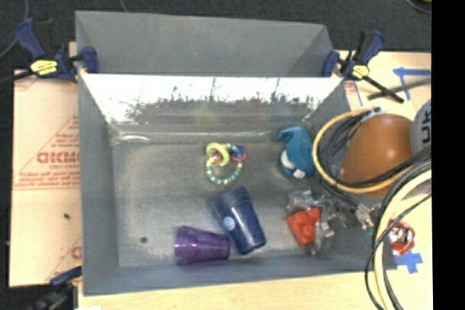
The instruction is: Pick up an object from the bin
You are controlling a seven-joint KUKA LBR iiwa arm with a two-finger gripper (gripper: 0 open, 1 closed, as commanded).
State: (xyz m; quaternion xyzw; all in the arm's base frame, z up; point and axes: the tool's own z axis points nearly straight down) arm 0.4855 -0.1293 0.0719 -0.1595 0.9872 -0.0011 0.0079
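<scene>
My gripper is low in the bin's front right corner. A small red lumpy thing lies right against its metal parts, on their left side. A blue soft toy with a white patch rests just behind the gripper, near the right wall. A dark blue cup lies on its side to the left of the red thing.
A purple cup lies on its side at the front, touching the blue cup. A ring toy of yellow, green and blue beads sits in the middle. The arm's orange cover and cables hang over the bin's right rim.
</scene>
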